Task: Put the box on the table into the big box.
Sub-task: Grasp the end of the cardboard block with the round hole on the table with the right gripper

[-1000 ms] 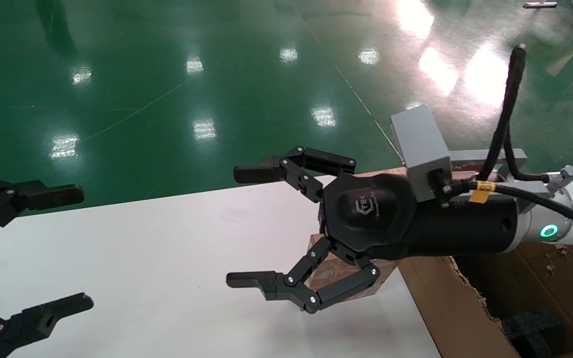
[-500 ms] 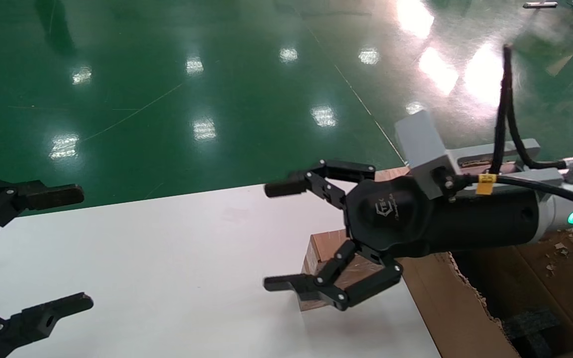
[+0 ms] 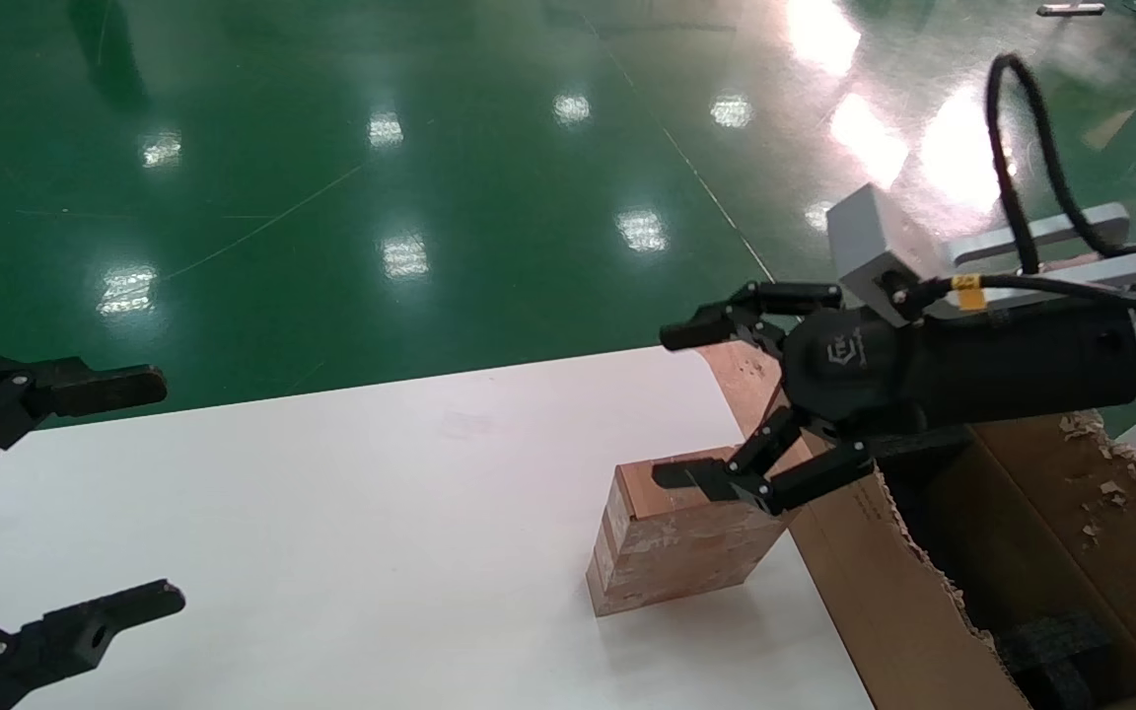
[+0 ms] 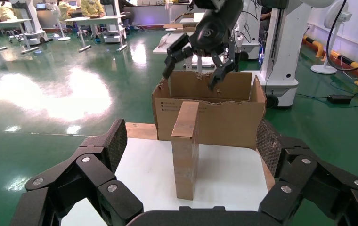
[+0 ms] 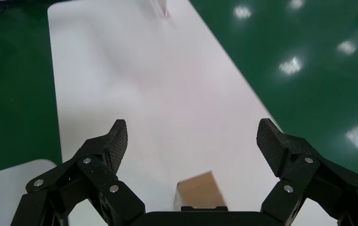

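Box [image 3: 678, 537] stands on edge on table [image 3: 331, 513], just beside big box [image 3: 923, 611]. Right hand [image 3: 696, 404] above box, fingers spread, empty. Left hand [image 3: 85, 493] parked at table's left end, fingers apart.

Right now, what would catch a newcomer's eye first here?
The right end effector, open and empty, hangs above the box, which stands on the white table beside the big box with its ragged edges. The left end effector sits open at the table's left end.
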